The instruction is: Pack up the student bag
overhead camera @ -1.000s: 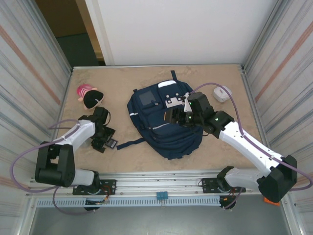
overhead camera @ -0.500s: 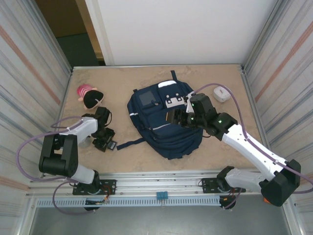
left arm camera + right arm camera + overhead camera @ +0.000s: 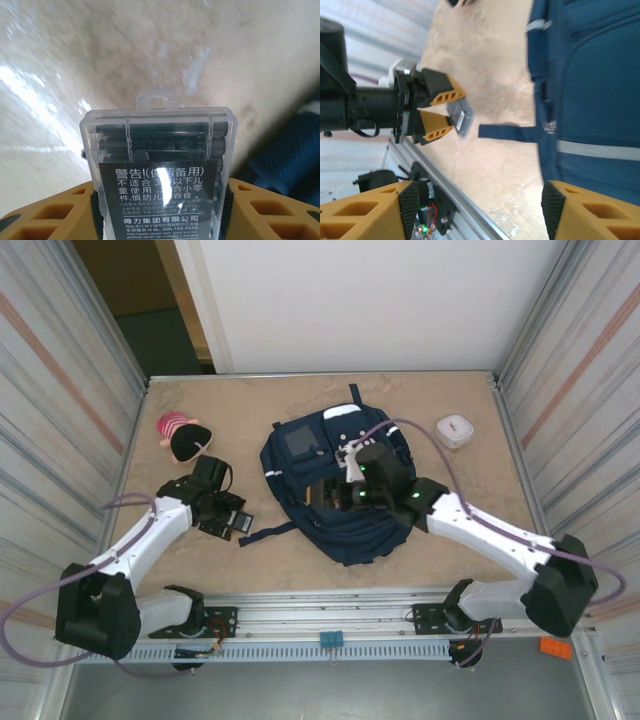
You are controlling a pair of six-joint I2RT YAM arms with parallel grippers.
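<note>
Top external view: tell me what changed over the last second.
The left fingers closed on the clear case and carried it a little toward the student bag. The right fingers, open, swung leftward over the bag. Bag, plush toy and white box stayed put.

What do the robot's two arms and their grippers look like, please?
Both have white shells with black joint housings: the left arm, the right arm. A thin purple cable loops along each. The left gripper and right gripper carry orange-yellow plastic fingers with ribbed cut-outs and black inner pads. Small green lights glow near the right wrist.
</note>
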